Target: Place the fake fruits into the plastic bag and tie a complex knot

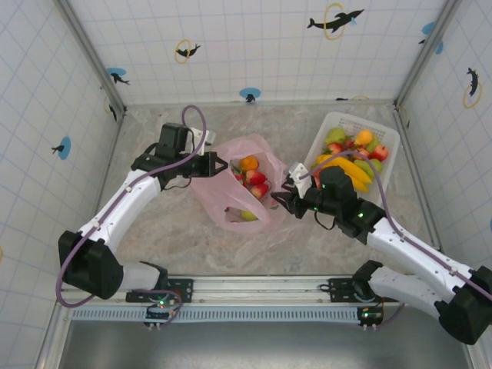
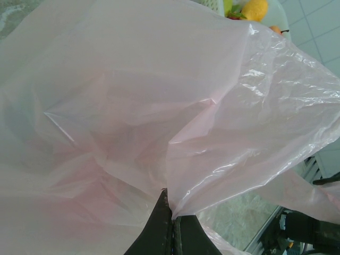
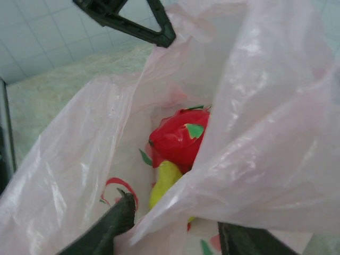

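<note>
The pink plastic bag [image 1: 231, 201] lies mouth-up at the table's middle. Inside it are fake fruits [image 1: 254, 181]: an orange, red ones and a green one. My left gripper [image 1: 219, 165] is shut on the bag's left rim; in the left wrist view its jaws [image 2: 172, 212] pinch the pink film [image 2: 159, 106]. My right gripper [image 1: 283, 196] is at the bag's right rim. In the right wrist view its jaws [image 3: 178, 228] stand apart, with a fold of the bag [image 3: 255, 159] lying between them. Below that fold show a red dragon fruit and a yellow-green fruit [image 3: 164, 180].
A white slatted basket [image 1: 388, 137] at the back right holds several more fruits [image 1: 354, 157], bananas among them. Tiled walls close in the table on three sides. The left gripper's dark frame [image 3: 127, 21] shows beyond the bag in the right wrist view.
</note>
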Available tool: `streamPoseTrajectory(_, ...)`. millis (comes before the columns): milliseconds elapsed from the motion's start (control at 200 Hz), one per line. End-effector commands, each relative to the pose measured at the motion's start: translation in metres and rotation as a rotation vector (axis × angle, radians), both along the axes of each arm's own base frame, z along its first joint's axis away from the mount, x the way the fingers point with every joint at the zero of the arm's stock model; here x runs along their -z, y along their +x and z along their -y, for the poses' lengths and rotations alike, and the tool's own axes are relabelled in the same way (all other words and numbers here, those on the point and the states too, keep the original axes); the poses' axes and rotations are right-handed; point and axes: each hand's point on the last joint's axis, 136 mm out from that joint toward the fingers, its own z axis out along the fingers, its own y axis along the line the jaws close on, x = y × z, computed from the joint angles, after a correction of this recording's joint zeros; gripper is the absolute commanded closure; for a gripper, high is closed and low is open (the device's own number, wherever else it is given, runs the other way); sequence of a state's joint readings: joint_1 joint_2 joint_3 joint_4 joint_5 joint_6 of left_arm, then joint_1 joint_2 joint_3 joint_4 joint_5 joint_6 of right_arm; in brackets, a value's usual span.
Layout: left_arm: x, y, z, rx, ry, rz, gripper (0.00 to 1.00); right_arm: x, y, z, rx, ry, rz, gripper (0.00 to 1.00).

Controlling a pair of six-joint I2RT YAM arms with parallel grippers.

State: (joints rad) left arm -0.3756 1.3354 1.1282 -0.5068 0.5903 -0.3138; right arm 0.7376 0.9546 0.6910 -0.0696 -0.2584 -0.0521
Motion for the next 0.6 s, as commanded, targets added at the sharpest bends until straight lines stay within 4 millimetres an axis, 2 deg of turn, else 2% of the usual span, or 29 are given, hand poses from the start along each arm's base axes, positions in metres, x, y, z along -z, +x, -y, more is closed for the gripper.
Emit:
streamPoseTrajectory(0, -0.017, 0.008, -0.003, -0.017, -0.006, 0.046, 1.0, -0.027, 0.002, -0.002, 0.008, 0.069, 0.043, 0.75)
streamPoseTrajectory(80, -0.023, 0.01, -0.005, -0.034, 0.002, 0.061, 1.0, -0.04, -0.004, -0.001, -0.008, 0.133, 0.035, 0.85)
streamPoseTrajectory(145, -0.029, 0.014, -0.009, -0.051, 0.004, 0.075, 0.99, -0.06, -0.008, -0.002, -0.038, 0.217, 0.031, 0.91)
streamPoseTrajectory(255, -0.037, 0.017, -0.019, -0.084, 0.005, 0.084, 0.88, -0.086, -0.002, 0.001, -0.04, 0.31, 0.004, 0.93)
streamPoseTrajectory(265, -0.047, 0.02, -0.02, -0.088, -0.003, 0.108, 0.87, -0.087, -0.001, 0.001, -0.037, 0.315, 0.001, 0.93)
streamPoseTrajectory(280, -0.053, 0.021, -0.021, -0.093, -0.006, 0.12, 0.86, -0.089, 0.001, 0.002, -0.031, 0.322, -0.002, 0.93)
streamPoseTrajectory(445, -0.089, 0.019, -0.04, -0.143, -0.006, 0.216, 0.57, -0.105, 0.024, 0.007, 0.023, 0.386, -0.043, 0.94)
streamPoseTrajectory(590, -0.125, -0.002, -0.045, -0.127, -0.028, 0.333, 0.53, -0.113, 0.039, 0.008, 0.06, 0.414, -0.059, 0.95)
